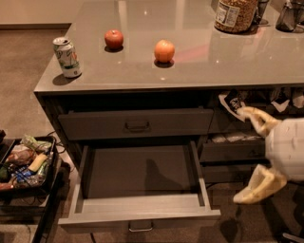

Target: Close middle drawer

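The middle drawer [137, 209] is pulled far out of the dark grey-brown cabinet, below the top drawer [135, 124], which is nearly shut. Its box is empty, and its small pull handle [141, 227] shows at the bottom of the view. My gripper [239, 155] is to the right of the open drawer, in front of the right-hand drawers. Its two cream fingers are spread wide, one finger [254, 118] above and one finger [256, 187] below. It holds nothing and does not touch the drawer.
On the grey countertop [199, 61] stand a green soda can [66, 57], a red apple [114, 39], an orange [164, 50] and a jar [236, 14]. A black tray of snacks [23, 163] sits at the left. Right-hand compartments [232, 142] hold packets.
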Controlling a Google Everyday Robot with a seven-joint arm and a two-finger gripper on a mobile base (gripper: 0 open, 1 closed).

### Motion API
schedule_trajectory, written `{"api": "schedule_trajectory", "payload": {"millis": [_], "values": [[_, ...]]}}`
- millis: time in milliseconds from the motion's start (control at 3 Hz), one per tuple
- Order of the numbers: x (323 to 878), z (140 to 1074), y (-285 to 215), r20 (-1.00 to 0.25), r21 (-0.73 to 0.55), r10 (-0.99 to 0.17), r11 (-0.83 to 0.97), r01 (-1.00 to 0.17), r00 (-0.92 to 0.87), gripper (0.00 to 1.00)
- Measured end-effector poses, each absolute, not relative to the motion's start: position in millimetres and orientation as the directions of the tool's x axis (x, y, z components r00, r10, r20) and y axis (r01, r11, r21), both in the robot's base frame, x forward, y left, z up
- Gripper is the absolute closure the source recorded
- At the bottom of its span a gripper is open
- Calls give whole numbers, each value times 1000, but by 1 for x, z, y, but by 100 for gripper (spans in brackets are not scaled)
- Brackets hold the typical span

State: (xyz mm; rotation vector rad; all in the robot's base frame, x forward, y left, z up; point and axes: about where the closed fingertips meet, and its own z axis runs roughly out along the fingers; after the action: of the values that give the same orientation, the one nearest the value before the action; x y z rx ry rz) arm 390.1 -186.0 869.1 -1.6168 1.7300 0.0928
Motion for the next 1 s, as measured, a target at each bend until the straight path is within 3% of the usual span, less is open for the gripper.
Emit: {"api": "schedule_trajectory", "payload": {"millis": [1000], "values": [[362,737,-179,-577,-279,-815,132,-951,56,0]]}}
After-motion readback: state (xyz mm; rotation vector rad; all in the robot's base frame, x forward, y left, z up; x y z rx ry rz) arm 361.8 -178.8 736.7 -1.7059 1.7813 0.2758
